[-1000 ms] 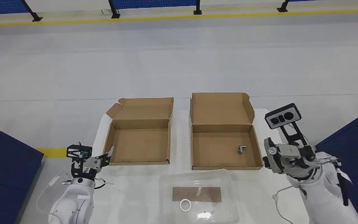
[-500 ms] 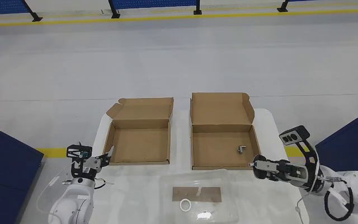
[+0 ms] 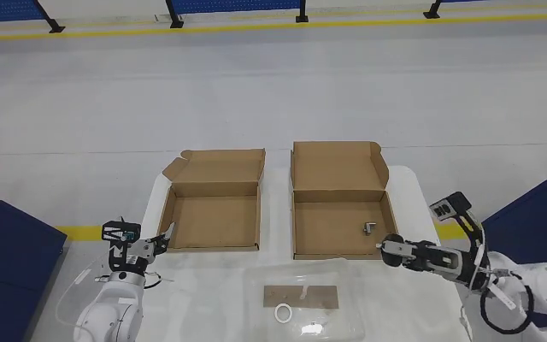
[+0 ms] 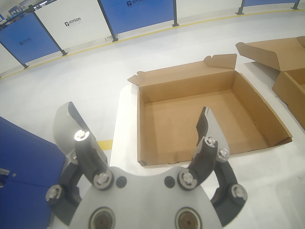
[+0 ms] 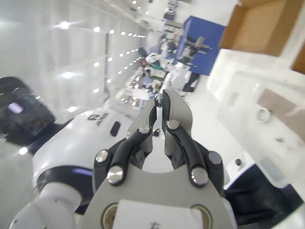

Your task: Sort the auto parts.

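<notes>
Right wrist view, right hand (image 5: pixel 162 97): fingers pressed almost together, pinching a small silver metal pin (image 5: pixel 159 100) at the very tips. From above, this hand sits at the near right corner of the right-hand open brown cardboard box (image 3: pixel 342 224); whether it touches the box wall cannot be told.

Contents of that box: one grey angled metal bracket (image 3: pixel 369 227) on the floor, near the right wall and close to the hand. The lid flap stands open at the far side.

Clear plastic tray (image 3: pixel 342 278): on the white desk (image 3: pixel 410 184), in front of the two boxes and near the desk's front edge. It holds a flat brown card (image 3: pixel 301 297), a white ring (image 3: pixel 283 314) just at the card's near edge, and a small shiny metal piece (image 3: pixel 313 326) nearer the front.

Left hand (image 4: pixel 137 109): fingers spread wide, holding nothing, at the desk's left front corner and pointing toward the left-hand open brown cardboard box (image 4: pixel 205 110). It is apart from the box, just beside its near left corner.

The two boxes stand side by side with a strip of desk between them.
</notes>
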Controlling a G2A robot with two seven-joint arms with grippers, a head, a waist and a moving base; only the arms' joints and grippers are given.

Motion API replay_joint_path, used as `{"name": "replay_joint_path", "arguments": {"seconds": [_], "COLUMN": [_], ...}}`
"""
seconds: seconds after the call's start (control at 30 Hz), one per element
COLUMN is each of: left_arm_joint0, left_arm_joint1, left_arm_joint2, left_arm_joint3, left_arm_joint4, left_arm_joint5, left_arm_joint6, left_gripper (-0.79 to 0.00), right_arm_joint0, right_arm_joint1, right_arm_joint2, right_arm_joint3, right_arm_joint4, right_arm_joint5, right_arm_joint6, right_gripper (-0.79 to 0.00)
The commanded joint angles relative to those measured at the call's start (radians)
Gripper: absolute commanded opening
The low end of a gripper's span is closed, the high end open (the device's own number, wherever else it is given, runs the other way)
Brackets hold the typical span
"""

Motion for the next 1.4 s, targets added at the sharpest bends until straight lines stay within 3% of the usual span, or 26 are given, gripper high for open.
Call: {"name": "replay_joint_path", "arguments": {"seconds": [0.0, 0.27, 0.4, 1.0, 1.37], "left_arm_joint0": [0.000, 0.000, 0.000, 0.000, 0.000], "left_arm_joint1": [0.000, 0.000, 0.000, 0.000, 0.000], "left_arm_joint2": [0.000, 0.000, 0.000, 0.000, 0.000], "left_arm_joint3": [0.000, 0.000, 0.000, 0.000, 0.000], "left_arm_joint4": [0.000, 0.000, 0.000, 0.000, 0.000], "left_arm_joint5": [0.000, 0.000, 0.000, 0.000, 0.000], "left_arm_joint6": [0.000, 0.000, 0.000, 0.000, 0.000], "left_gripper": [0.000, 0.000, 0.000, 0.000, 0.000], "right_arm_joint0": [0.029, 0.194, 0.289, 0.330, 0.670], "right_arm_joint1": [0.006, 0.031, 0.031, 0.025, -0.011], "right_arm_joint2": [-0.015, -0.187, -0.310, -0.359, -0.666], "right_arm_joint3": [-0.008, 0.034, 0.107, 0.156, 0.399], "right_arm_joint4": [-0.193, -0.603, -0.701, -0.686, -0.929], "right_arm_joint5": [0.064, 0.234, 0.260, 0.259, 0.451], "right_arm_joint6": [-0.021, -0.011, -0.013, -0.048, -0.062], "right_gripper": [-0.785, -0.785, -0.785, -0.785, -0.785]}}
